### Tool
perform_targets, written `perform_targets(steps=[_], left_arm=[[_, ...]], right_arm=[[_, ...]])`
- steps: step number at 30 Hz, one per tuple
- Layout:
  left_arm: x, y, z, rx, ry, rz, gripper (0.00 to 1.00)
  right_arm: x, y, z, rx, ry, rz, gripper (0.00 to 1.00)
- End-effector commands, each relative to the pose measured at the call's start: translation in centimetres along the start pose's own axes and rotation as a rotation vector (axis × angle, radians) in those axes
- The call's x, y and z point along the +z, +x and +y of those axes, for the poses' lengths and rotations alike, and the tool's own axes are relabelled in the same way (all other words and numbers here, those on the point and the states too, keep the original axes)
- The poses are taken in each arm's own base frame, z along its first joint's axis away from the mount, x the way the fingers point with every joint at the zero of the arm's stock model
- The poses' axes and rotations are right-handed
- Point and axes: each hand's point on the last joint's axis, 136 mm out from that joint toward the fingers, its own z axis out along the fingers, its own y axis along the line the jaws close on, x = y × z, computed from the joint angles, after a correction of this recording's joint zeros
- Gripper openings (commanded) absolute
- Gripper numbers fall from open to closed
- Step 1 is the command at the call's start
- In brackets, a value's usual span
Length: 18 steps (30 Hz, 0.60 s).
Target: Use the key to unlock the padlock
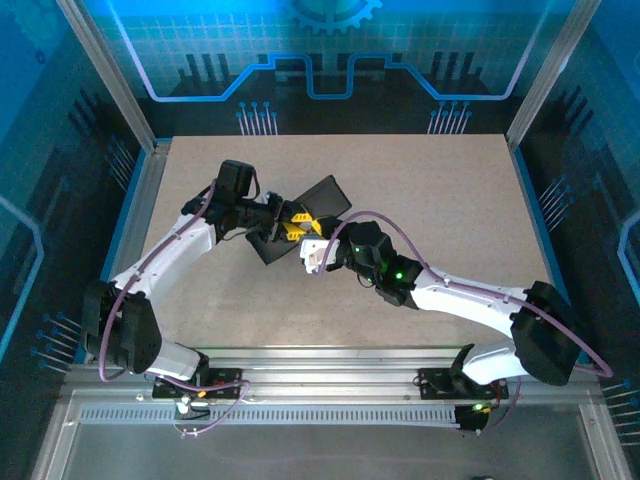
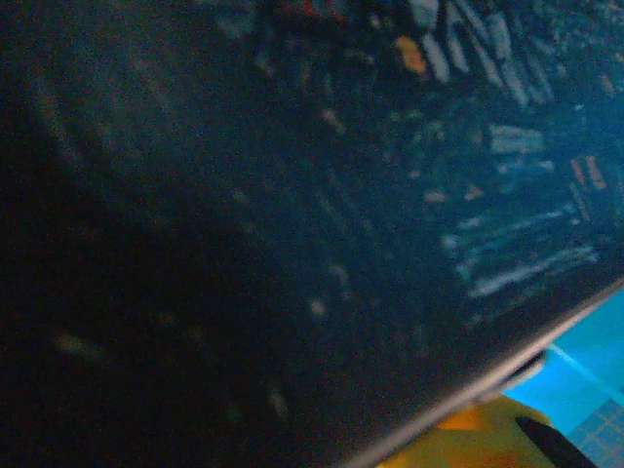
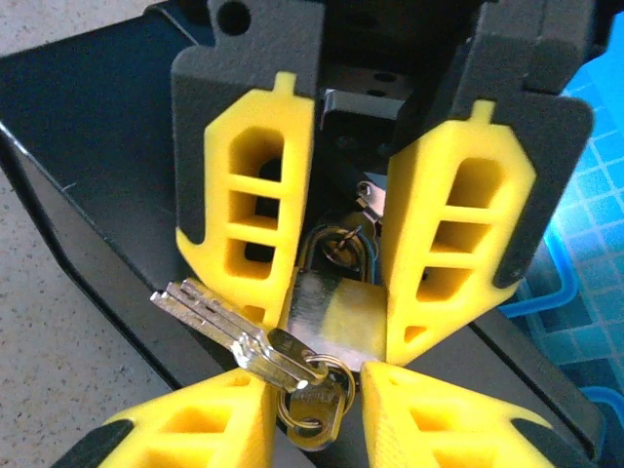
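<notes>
The right gripper (image 3: 314, 385) is standing narrow, its two yellow fingers (image 3: 195, 429) flanking the key ring (image 3: 310, 405) and the heads of a small bunch of keys. One key head is touching a fingertip, but I cannot tell whether the jaws are truly pinching the bunch. The key (image 3: 210, 314), thin and silvery, is sticking out sideways from that gap, its blade lying across the dark box (image 3: 88, 146) and pointing away from the padlock (image 3: 331, 312).

Facing it, the left gripper (image 3: 336, 341) is clamping the padlock body between its own yellow fingers, both pressing on the metal sides. The shackle (image 3: 336, 244) is looping up into a small metal fitting on the box front.

From above, the two grippers are meeting nose to nose near the middle of the speckled table (image 1: 450, 220), the left gripper (image 1: 292, 225) and right gripper (image 1: 312, 252) almost touching, with the box lid (image 1: 325, 195) tilting up behind them. In the left wrist view, that lid's dark surface with pale painted strokes (image 2: 292, 195) is looming close.
</notes>
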Motion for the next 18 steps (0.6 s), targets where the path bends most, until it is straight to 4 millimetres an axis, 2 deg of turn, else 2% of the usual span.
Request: perform_targets(steps=[1,10,13,15,16,18], left_arm=[[-0.9,2.3,-3.6,0.138,0.098,0.052,0.00],[-1.1,2.5,-3.6,0.142,0.102,0.051,0.00],[-1.0,2.5,-3.6,0.140,0.101,0.050,0.00],[-1.0,2.5,-3.6,0.142,0.102,0.050,0.00],[-1.1,2.5,-3.7,0.143,0.104,0.051,0.00],[-1.1,2.5,-3.7,0.143,0.104,0.050,0.00]], right_arm=[[-0.3,-2.8,-3.8,0.132,0.119,-0.079,0.29],[-1.3,-1.7,-6.2,0.408,0.190,-0.077,0.27],[-1.7,-1.0,-7.6,0.522,0.228,-0.060,0.27],[-1.8,0.0,-7.7,0.594,0.235,-0.027,0.27],[-2.1,-0.2,-9.1,0.641,0.262,-0.036,0.27],[-2.4,0.7,-9.8,0.718,0.280,-0.014,0.27]])
